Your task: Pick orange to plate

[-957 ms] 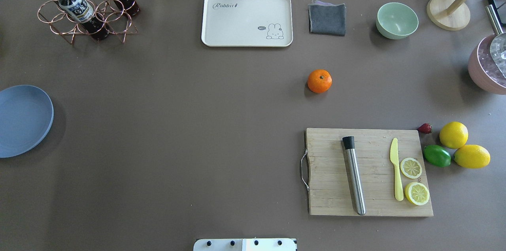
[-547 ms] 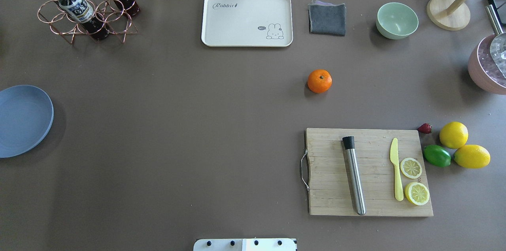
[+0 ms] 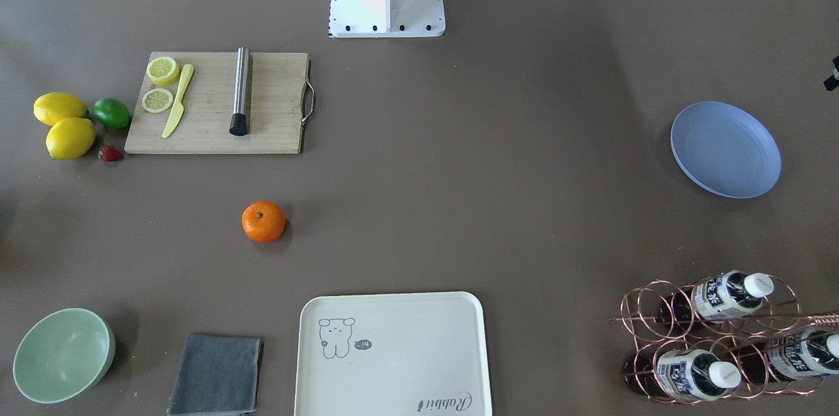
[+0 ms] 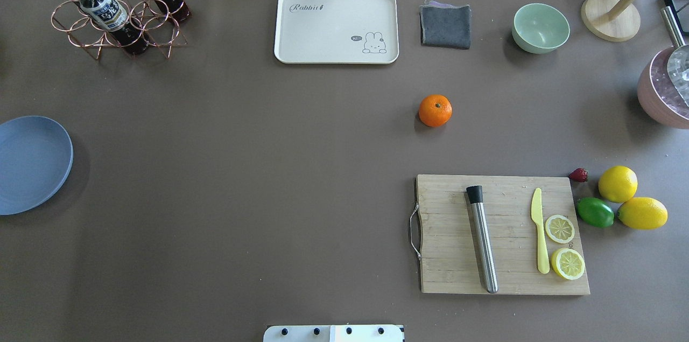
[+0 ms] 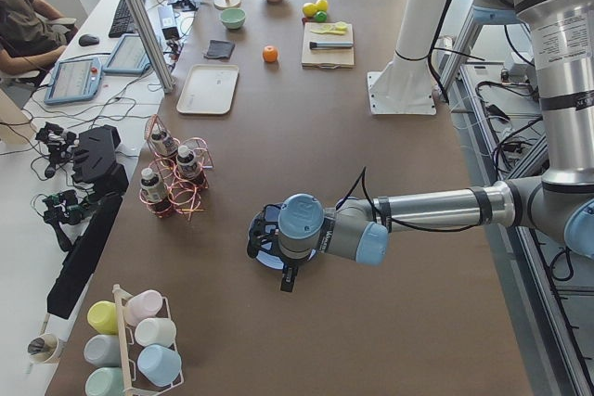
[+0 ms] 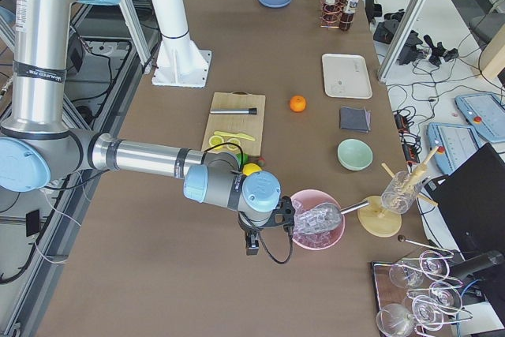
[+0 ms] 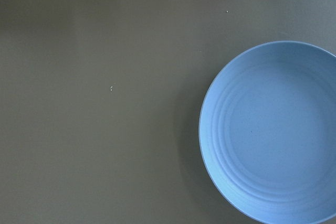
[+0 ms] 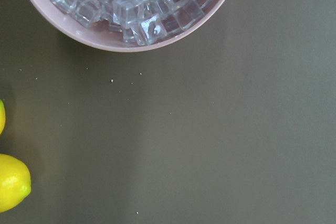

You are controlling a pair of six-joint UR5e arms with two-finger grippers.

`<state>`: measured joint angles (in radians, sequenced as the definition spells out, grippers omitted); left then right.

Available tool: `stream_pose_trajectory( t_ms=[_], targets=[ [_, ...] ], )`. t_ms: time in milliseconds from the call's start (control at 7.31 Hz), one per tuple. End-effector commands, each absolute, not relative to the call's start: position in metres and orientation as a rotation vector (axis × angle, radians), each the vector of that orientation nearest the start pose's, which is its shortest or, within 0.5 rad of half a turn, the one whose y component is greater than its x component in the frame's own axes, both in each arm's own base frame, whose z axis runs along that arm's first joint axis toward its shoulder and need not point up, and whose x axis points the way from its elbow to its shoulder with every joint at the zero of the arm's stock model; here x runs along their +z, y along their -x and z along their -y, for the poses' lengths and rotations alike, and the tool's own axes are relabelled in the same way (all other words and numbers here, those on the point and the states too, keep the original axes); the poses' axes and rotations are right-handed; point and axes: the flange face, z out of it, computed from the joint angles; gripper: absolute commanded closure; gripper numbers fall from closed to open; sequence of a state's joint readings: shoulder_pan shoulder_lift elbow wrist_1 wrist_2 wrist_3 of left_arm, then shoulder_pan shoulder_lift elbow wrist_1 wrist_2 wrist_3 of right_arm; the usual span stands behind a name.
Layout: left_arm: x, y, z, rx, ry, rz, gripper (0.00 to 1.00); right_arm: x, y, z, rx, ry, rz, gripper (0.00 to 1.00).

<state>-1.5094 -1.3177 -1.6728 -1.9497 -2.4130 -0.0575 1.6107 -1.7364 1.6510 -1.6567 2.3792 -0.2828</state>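
The orange (image 4: pixel 435 110) rests alone on the brown table, right of centre, between the cream tray and the cutting board; it also shows as the orange (image 3: pixel 263 221). The blue plate (image 4: pixel 32 164) lies bare at the table's far left edge and fills the lower right of the left wrist view as the plate (image 7: pixel 273 129). My left gripper (image 5: pixel 258 234) hovers over the plate, far from the orange. My right gripper (image 6: pixel 288 217) hangs beside the pink ice bowl. Both appear only in side views, so I cannot tell whether either is open or shut.
A wooden cutting board (image 4: pixel 500 234) holds a steel muddler, a yellow knife and lemon halves. Two lemons (image 4: pixel 618 183), a lime (image 4: pixel 595 212) and a strawberry lie to its right. Cream tray (image 4: pixel 336 27), grey cloth, green bowl (image 4: pixel 540 28), bottle rack (image 4: pixel 115 5), pink ice bowl (image 8: pixel 126 11).
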Motion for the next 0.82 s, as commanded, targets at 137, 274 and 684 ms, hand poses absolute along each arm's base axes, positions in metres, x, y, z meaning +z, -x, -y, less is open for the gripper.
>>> stream_pose_trajectory(
  t_ms=[137,274,684],
  targets=[
    [0.682,0.027,0.399,0.120,-0.159,-0.844,0.02,0.698,-0.078,0.408,-0.159,0.027,0.819,0.00],
    [0.700,0.012,0.423,0.146,-0.144,-0.845,0.02,0.694,-0.076,0.411,-0.138,0.031,0.820,0.00],
    [0.704,-0.033,0.470,0.129,-0.131,-0.866,0.03,0.682,-0.065,0.417,-0.155,0.025,0.822,0.00]
  ],
)
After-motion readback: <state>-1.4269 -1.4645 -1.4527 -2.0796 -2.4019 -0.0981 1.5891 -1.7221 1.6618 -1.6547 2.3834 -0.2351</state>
